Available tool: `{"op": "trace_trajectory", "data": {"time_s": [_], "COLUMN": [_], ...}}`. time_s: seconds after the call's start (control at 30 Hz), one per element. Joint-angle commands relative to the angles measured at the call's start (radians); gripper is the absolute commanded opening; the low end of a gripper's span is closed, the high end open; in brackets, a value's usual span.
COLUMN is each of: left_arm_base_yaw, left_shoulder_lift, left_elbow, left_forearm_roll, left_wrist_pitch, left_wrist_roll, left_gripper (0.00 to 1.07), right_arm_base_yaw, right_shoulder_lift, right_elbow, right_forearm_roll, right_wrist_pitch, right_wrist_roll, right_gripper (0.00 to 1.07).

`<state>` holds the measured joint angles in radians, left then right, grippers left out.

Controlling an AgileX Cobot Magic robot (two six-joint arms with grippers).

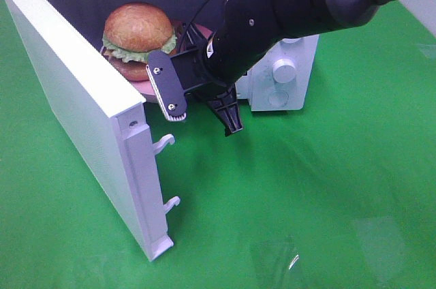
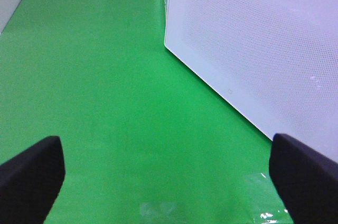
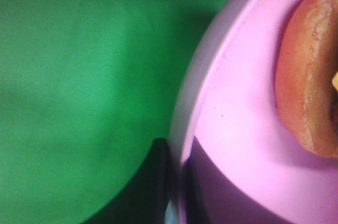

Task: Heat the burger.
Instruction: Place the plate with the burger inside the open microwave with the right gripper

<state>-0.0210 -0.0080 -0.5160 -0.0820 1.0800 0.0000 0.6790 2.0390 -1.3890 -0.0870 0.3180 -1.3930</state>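
Note:
The burger (image 1: 138, 33) sits on a round pink plate (image 1: 144, 89) in the mouth of the open white microwave (image 1: 283, 74). My right gripper (image 1: 176, 103) reaches in from the right and is shut on the plate's near rim. In the right wrist view the plate (image 3: 237, 129) fills the right side, the bottom bun of the burger (image 3: 306, 86) lies on it, and a dark finger (image 3: 160, 182) pinches the rim. Whether the plate rests on the oven floor I cannot tell. My left gripper (image 2: 169, 182) is open over bare green cloth, holding nothing.
The microwave door (image 1: 75, 98) stands swung out to the left, latch hooks (image 1: 167, 142) pointing to the right. Its outer face (image 2: 253, 39) lies close ahead of the left gripper. Two knobs (image 1: 281, 71) sit on the panel right of the cavity. Green cloth covers the table.

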Motion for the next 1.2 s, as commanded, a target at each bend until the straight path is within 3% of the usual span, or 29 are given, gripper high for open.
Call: {"op": "trace_trajectory", "data": {"time_s": [0.03,0.27,0.77,1.2], "left_arm_base_yaw": [-0.006,-0.006,-0.006,-0.006], "left_shoulder_lift": [-0.013,-0.013,-0.013,-0.013], "left_elbow": [0.001,0.001,0.001,0.001], "left_forearm_roll": [-0.005,-0.005,-0.005,-0.005], "left_wrist_pitch": [-0.015,-0.015,-0.015,-0.015], "left_wrist_roll": [0.000,0.000,0.000,0.000], "left_gripper": [1.00,1.00,1.00,1.00], "right_arm_base_yaw": [-0.004,-0.004,-0.004,0.000], "right_shoulder_lift": [0.025,0.107,0.218,0.264], "right_elbow": [-0.070,-0.204,-0.394,-0.444], "right_forearm_roll": [-0.054,-0.152,-0.218,-0.216], "right_wrist_pitch": [-0.019,0.055,0.107,0.110], "right_wrist_roll": [0.098,0.289,0.400,0.399], "right_gripper": [0.01,0.02,0.03,0.03]}}
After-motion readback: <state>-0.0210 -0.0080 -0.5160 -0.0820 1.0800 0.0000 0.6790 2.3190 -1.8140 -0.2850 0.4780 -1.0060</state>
